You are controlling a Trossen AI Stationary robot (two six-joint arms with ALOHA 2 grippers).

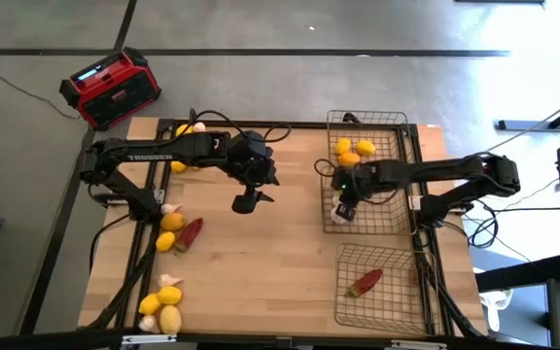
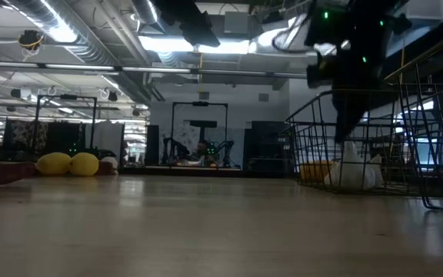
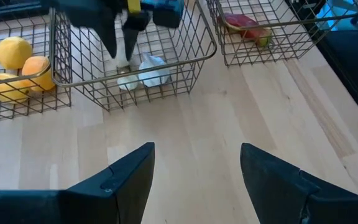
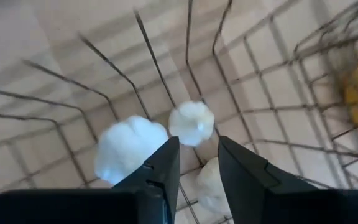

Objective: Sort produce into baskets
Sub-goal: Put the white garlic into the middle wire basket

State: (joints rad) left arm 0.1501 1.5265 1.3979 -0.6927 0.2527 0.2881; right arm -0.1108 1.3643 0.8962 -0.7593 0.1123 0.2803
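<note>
Three wire baskets stand in a row at the table's right. The far basket (image 1: 397, 124) holds lemons (image 1: 354, 150), the middle basket (image 1: 387, 216) holds garlic bulbs (image 4: 131, 149), and the near basket (image 1: 397, 301) holds a red chili (image 1: 366, 282). My right gripper (image 4: 197, 146) points down inside the middle basket just above the garlic, slightly open, with nothing between its fingers. My left gripper (image 3: 194, 152) is open and empty above the bare table middle (image 1: 245, 203). More lemons (image 1: 170, 222), garlic (image 1: 169, 281) and a chili (image 1: 192, 233) lie along the table's left side.
A red-and-black radio (image 1: 110, 87) sits on the floor beyond the table's far left corner. Black frame rails (image 1: 421, 233) run along the table's sides. Bare wood (image 1: 261, 272) lies between the loose produce and the baskets.
</note>
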